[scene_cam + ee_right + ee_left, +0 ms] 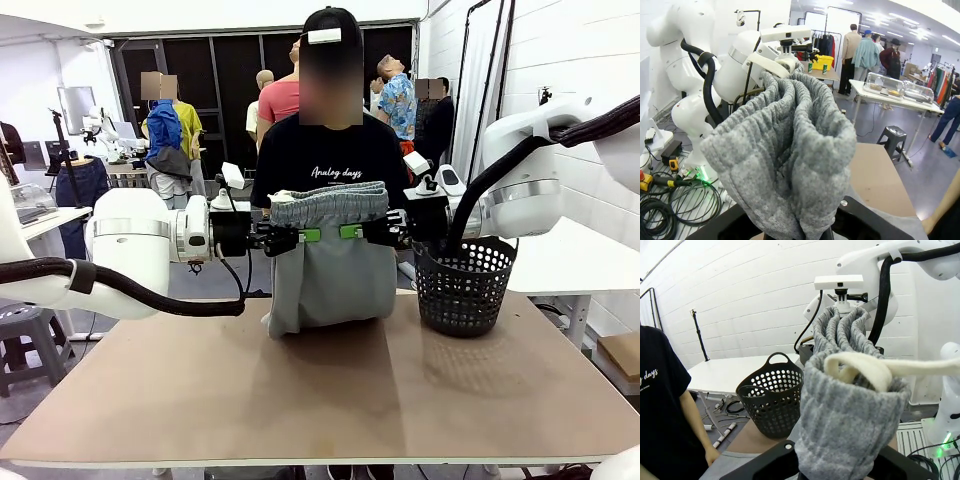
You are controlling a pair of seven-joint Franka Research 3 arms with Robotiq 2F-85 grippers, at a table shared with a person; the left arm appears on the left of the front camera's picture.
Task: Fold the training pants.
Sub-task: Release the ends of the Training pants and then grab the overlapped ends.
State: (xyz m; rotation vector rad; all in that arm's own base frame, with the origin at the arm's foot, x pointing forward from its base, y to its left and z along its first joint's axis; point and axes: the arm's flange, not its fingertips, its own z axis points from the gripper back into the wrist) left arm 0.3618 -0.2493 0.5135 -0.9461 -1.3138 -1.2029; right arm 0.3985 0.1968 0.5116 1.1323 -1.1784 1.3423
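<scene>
We see the left end effector (pixel 306 237) and the right end effector (pixel 352 232) clamped on the soft grey training pants (pixel 330 278) at the gathered waistband; a round black mesh basket (pixel 465 288) stands just right.

We see a white painted brick wall (pixel 740 300) along one side and a grey floor (pixel 871 116). Our brown bench (pixel 300 390) stands in the middle, with a white table (pixel 585 255) near it. Farther off we make out a dark stool (pixel 893 132), a clothes rack (pixel 825 44) and bright ceiling lights (pixel 921 8).
</scene>
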